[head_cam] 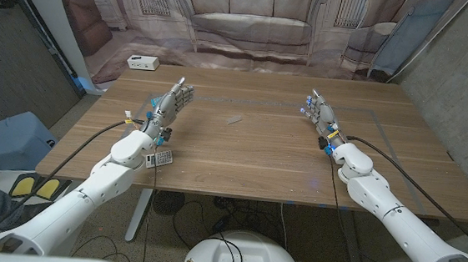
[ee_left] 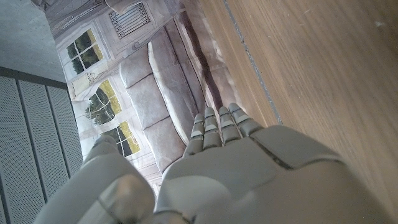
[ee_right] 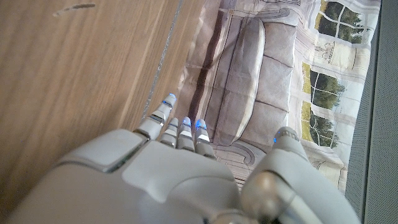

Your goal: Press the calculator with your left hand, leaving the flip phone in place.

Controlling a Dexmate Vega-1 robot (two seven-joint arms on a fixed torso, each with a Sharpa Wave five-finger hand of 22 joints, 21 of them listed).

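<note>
The left hand [head_cam: 169,107] stands on its edge over the wooden surface [head_cam: 258,150], fingers extended and apart, grasping nothing. The right hand [head_cam: 322,114] is likewise released, fingers straight. Beyond both hands hangs a printed backdrop [head_cam: 242,23] showing a sofa and windows; a white box [head_cam: 142,62] sits past the left hand. The calculator [head_cam: 161,158] lies behind the left hand, beside its forearm near the surface's near edge, its long axis running roughly left to right, along the near edge.

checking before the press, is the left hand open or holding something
Open. In the head view the left hand stands with fingers straight and nothing in it; the calculator lies by the forearm, untouched.
</note>
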